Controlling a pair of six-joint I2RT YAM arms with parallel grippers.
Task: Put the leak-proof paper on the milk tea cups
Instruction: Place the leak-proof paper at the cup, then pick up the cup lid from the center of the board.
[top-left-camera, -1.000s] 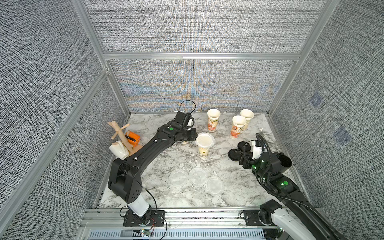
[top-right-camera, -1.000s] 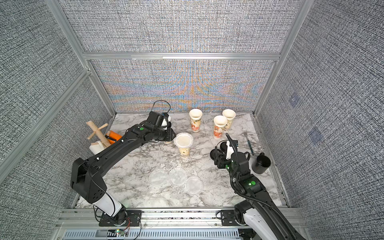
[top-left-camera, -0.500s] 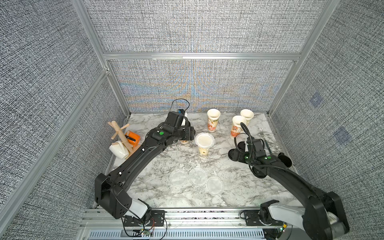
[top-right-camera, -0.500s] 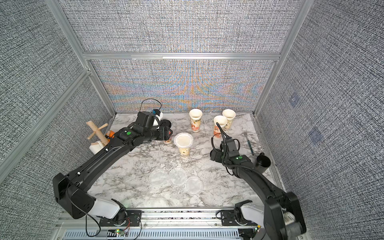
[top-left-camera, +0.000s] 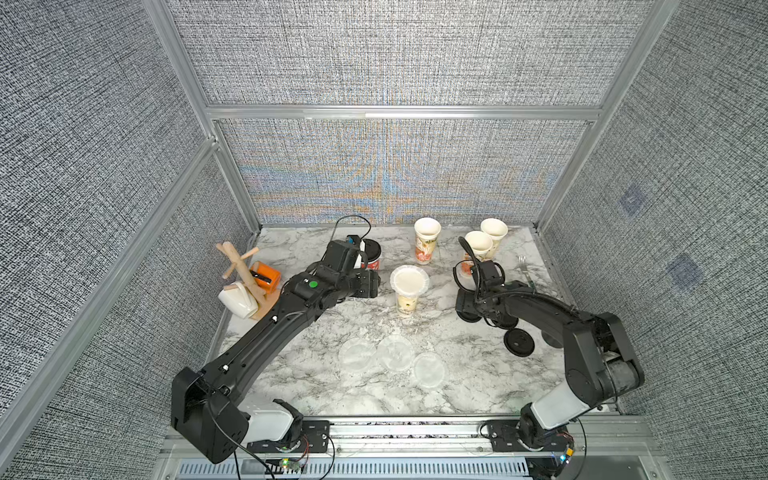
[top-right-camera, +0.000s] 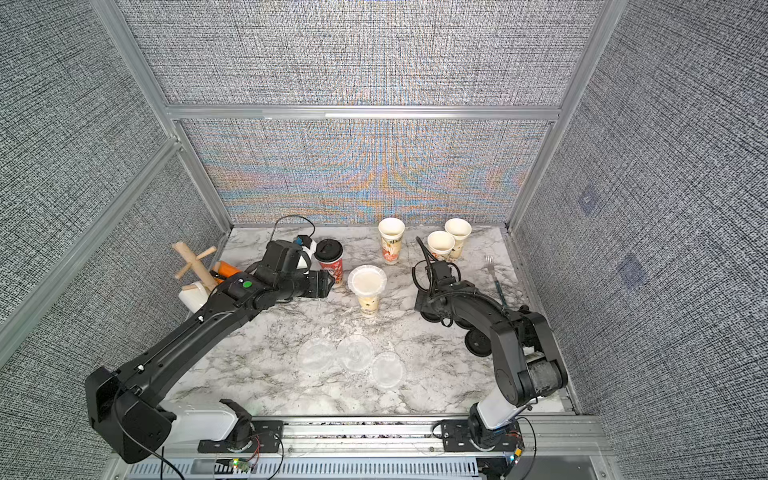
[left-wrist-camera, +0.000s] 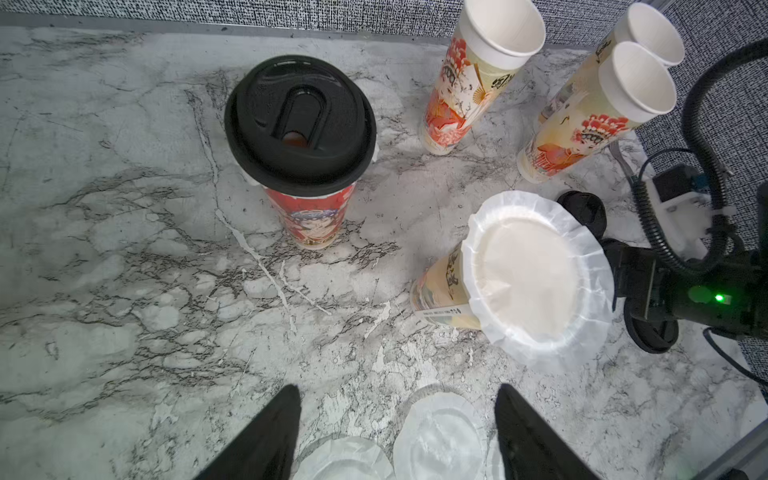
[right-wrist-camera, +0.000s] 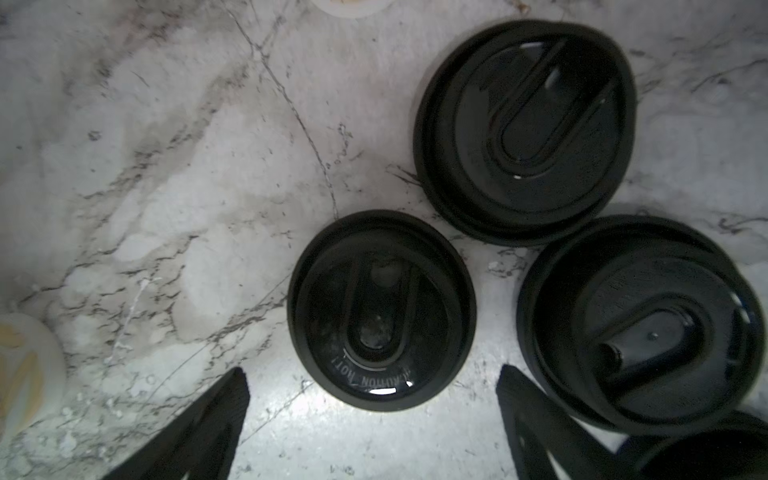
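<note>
Left hand (left-wrist-camera: 397, 388) spread wide, empty; right hand (right-wrist-camera: 372, 370) same, above lid (right-wrist-camera: 381, 309)

The left arm (top-left-camera: 270, 332) reaches from its base at the front edge of the table (top-left-camera: 478, 390) diagonally toward the back, ending left of the middle. The left gripper (left-wrist-camera: 399, 399) points toward the right edge, its fingers (left-wrist-camera: 270, 436) wide apart with nothing between them. The right arm (top-left-camera: 536, 305) folds at the elbow near the right edge and stretches inward. The right gripper (right-wrist-camera: 370, 374) aims down at the tabletop, fingers (right-wrist-camera: 199, 432) spread, holding nothing.
</note>
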